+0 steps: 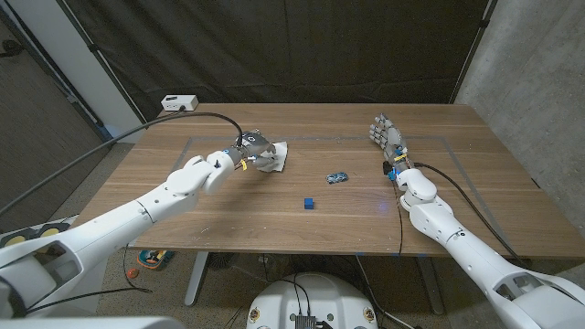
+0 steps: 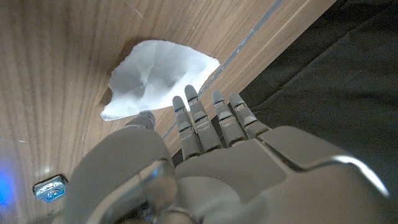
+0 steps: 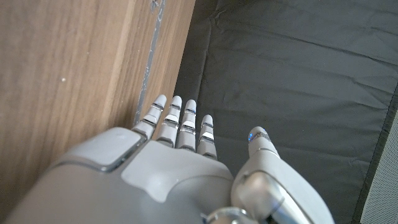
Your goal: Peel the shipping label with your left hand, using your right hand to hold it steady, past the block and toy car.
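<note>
Right now my left hand (image 1: 249, 149) sits at the shipping label (image 1: 272, 159), a crumpled white sheet lying on the table (image 1: 228, 215) just past my fingertips. From the left wrist camera the fingers (image 2: 200, 118) reach out straight and side by side over the label's near edge, with the thumb low beside it; I can't tell whether anything is pinched between them, or whether they touch the paper at all. My right hand (image 1: 386, 137) stands well apart from the label, far off to the other side, fingers stretched up and slightly spread, holding nothing. Between the two hands lie the toy car (image 1: 337, 177) and, nearer to me, the blue block (image 1: 310, 202).

I judge the label to be very light and limp, thin paper that already bulges and creases, so it will slide or lift whole if I tug it without something pressing it down. It will probably tear easily too. The loose, raised corner nearest my left fingers looks like the best place to pinch, while the right hand, once brought across, should press on the flatter far part
</note>
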`<state>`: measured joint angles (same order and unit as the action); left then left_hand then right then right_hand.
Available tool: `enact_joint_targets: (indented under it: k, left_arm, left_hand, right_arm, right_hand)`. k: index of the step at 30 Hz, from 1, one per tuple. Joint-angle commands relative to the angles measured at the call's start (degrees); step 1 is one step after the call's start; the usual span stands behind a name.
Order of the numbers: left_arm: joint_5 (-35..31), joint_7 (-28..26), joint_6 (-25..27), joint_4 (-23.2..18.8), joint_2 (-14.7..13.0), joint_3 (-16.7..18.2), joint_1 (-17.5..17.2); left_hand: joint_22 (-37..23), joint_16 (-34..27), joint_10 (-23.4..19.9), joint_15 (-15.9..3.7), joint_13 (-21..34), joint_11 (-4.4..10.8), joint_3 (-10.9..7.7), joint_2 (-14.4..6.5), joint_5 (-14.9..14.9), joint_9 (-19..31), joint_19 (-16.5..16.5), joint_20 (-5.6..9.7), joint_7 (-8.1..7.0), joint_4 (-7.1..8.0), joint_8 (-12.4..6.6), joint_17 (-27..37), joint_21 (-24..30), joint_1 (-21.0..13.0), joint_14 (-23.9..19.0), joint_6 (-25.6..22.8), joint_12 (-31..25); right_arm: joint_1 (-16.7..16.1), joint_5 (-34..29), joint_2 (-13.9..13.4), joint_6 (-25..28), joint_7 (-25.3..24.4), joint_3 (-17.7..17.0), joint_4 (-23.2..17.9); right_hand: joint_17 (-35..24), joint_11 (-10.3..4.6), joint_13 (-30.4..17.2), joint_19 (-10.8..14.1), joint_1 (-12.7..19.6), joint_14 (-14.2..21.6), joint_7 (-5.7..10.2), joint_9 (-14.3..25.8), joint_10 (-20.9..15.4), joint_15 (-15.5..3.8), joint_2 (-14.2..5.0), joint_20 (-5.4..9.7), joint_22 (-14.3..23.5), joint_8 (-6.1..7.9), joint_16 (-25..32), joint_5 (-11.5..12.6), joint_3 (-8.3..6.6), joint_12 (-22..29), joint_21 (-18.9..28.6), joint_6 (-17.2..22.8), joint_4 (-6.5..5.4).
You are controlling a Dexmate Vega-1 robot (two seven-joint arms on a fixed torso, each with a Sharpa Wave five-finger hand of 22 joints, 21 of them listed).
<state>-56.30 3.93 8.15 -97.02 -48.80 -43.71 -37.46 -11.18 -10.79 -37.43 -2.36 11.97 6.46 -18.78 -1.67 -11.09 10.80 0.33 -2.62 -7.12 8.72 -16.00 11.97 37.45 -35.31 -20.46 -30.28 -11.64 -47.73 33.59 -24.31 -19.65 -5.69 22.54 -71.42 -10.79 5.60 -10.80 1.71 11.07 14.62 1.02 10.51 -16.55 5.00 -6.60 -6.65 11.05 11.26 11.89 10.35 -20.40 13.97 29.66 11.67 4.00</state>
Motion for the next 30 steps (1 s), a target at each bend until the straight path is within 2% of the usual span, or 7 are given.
enact_joint_targets:
  k: [1,3,5,9,19,22,30]
  left_arm:
    - [5.24,11.36,0.58,-5.5,-2.0,1.44,1.1]
    - [4.31,12.94,-0.08,-6.68,-2.89,1.32,1.58]
    - [3.9,14.38,-0.88,-7.36,-3.47,1.39,2.09]
    - [-0.09,16.79,-0.73,-8.2,-3.76,0.76,3.1]
    - [-8.88,23.57,-0.25,-7.53,-2.02,-1.39,4.86]
    - [-9.33,24.34,-1.2,-6.32,-1.35,-1.79,5.36]
    - [-9.03,14.91,-3.66,-2.84,-0.74,-1.64,4.1]
  left_hand:
    - [-0.16,-0.15,-0.74,-5.09,0.68,1.4,2.82,6.29,-1.46,0.3,-1.26,-1.17,0.6,-2.54,0.11,-0.38,-0.69,0.18,0.53,-1.01,-0.94]
    - [-0.16,0.18,0.1,-5.53,1.0,2.85,3.66,9.11,-2.15,0.41,-1.46,-1.63,-0.32,-4.36,0.36,-0.55,-0.89,-1.61,1.72,-0.62,-1.07]
    - [-0.15,0.35,0.94,-5.82,1.14,3.66,3.99,10.36,-2.61,0.46,-1.58,-1.82,-0.99,-5.51,0.62,-0.61,-1.03,-3.01,2.69,-0.08,-0.96]
    - [-0.15,0.11,4.68,-5.33,1.53,3.75,4.87,11.74,-4.06,0.66,-1.55,-2.96,-1.46,-8.37,2.48,-0.56,-1.36,-6.98,5.13,4.39,-0.03]
    - [-0.11,-0.14,9.56,-5.77,1.32,3.96,5.05,10.47,-6.29,0.99,-0.54,-1.88,-3.01,-12.07,3.82,-0.5,-1.63,-13.57,8.08,8.18,0.68]
    - [-0.13,-0.12,11.07,-5.52,1.14,5.03,4.81,9.82,-6.83,1.09,-0.33,-2.1,-3.11,-12.8,4.27,-0.47,-1.69,-15.25,9.06,9.64,0.82]
    - [-0.16,-1.2,9.35,-7.54,0.88,5.93,4.75,8.7,-8.04,1.35,0.8,-1.26,-4.4,-13.6,2.8,-0.35,-1.56,-17.55,7.85,6.8,-0.3]
  right_arm:
    - [-1.63,-0.32,-0.49,-0.13,-1.51,-0.55,-2.4]
    - [-2.03,-0.26,-0.58,-0.02,-1.91,-0.71,-2.97]
    - [-2.33,-0.51,-0.69,0.13,-2.5,-0.76,-3.44]
    - [-2.52,-0.49,-0.62,0.11,-2.61,-0.76,-3.61]
    - [-2.45,-1.13,-0.17,-0.71,-3.14,-0.67,-3.06]
    - [-2.37,-1.4,-0.11,-0.75,-3.45,-0.64,-2.98]
    - [-1.9,-1.79,-0.44,-0.12,-3.22,-0.37,-2.78]
  right_hand:
    - [-0.08,-0.16,-0.3,0.39,-0.21,0.39,-0.06,0.21,-0.18,-0.05,-0.14,-0.1,0.3,0.22,0.06,0.26,-0.12,0.31,-0.13,0.74,-0.12]
    - [-0.08,-0.12,-0.3,0.38,-0.22,0.44,-0.06,0.21,-0.22,-0.01,-0.15,-0.1,0.3,0.21,0.07,0.26,-0.13,0.31,-0.14,0.72,-0.13]
    - [-0.08,-0.12,-0.3,0.37,-0.25,0.46,-0.06,0.21,-0.2,-0.01,-0.18,-0.1,0.3,0.21,0.06,0.26,-0.15,0.29,-0.16,0.75,-0.17]
    - [-0.1,-0.12,-0.3,0.41,-0.37,0.5,-0.06,0.21,-0.22,-0.02,-0.21,-0.07,0.3,0.19,0.06,0.25,-0.14,0.27,-0.18,0.75,-0.26]
    - [-0.16,-0.09,-0.3,0.5,-0.83,0.72,-0.06,0.21,-0.28,0.02,-0.1,0.02,0.31,0.13,0.1,0.2,0.03,0.24,-0.21,0.75,-0.55]
    - [-0.18,-0.05,-0.3,0.53,-1.03,0.8,-0.02,0.21,-0.36,0.02,-0.06,0.04,0.32,0.11,0.11,0.2,0.11,0.24,-0.24,0.75,-0.68]
    - [-0.21,-0.08,-0.3,0.57,-1.41,1.0,-0.01,0.21,-0.51,-0.05,0.1,0.04,0.32,0.09,0.13,0.2,0.27,0.25,-0.29,0.79,-0.9]
